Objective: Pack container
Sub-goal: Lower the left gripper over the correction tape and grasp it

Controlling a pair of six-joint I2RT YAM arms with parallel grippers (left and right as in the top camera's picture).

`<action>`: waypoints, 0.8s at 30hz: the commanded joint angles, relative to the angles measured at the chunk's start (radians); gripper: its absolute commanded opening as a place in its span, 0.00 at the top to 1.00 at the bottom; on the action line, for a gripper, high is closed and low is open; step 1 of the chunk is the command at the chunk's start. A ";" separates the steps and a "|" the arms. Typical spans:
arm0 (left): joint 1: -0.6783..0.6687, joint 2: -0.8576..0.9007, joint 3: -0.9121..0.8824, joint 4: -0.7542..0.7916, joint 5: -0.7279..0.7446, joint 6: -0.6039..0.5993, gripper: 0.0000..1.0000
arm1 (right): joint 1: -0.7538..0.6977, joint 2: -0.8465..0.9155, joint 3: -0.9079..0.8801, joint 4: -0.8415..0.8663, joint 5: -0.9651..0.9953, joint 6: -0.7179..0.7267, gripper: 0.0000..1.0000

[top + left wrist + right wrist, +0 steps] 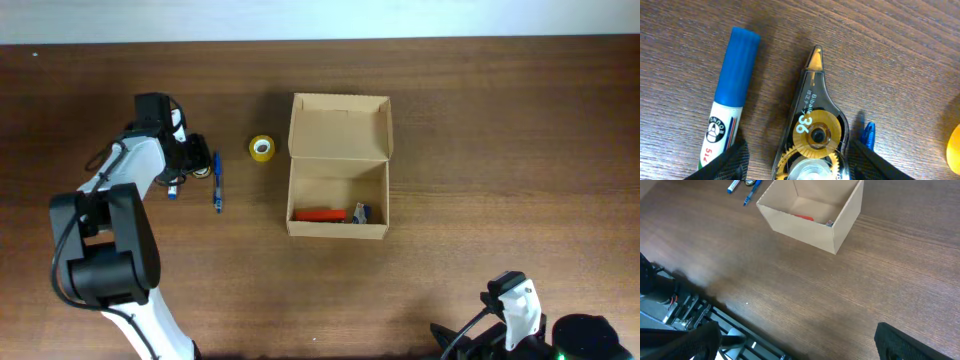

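The container (pixel 338 165) is a tan cardboard box at the table's middle, with its flap lid open toward the back. Inside lie a red item (pixel 318 214) and a small bluish item (pixel 360 212). It also shows in the right wrist view (pixel 840 220). My left gripper (pixel 190 165) is open and low over the table, left of the box. Its fingers (pixel 797 165) straddle a clear correction-tape dispenser (pixel 812 125) with gold gears. A blue-capped white marker (pixel 732 100) lies to its left and a blue pen (pixel 868 134) to its right. My right gripper (pixel 797 342) is open and empty near the front edge.
A yellow tape roll (pixel 262 148) lies between the pen (pixel 217 180) and the box, and shows at the left wrist view's right edge (pixel 955 147). The right arm's base (pixel 515 315) sits at the front right. Metal framing (pixel 685 312) runs along the table's front edge.
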 commanded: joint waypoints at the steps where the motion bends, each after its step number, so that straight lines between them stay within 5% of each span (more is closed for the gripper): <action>1: -0.020 0.020 0.018 0.003 -0.041 0.023 0.38 | -0.006 -0.002 0.001 0.003 -0.013 0.008 0.01; 24: -0.072 0.049 0.013 0.000 -0.152 0.109 0.48 | -0.006 -0.002 0.001 0.003 -0.013 0.008 0.01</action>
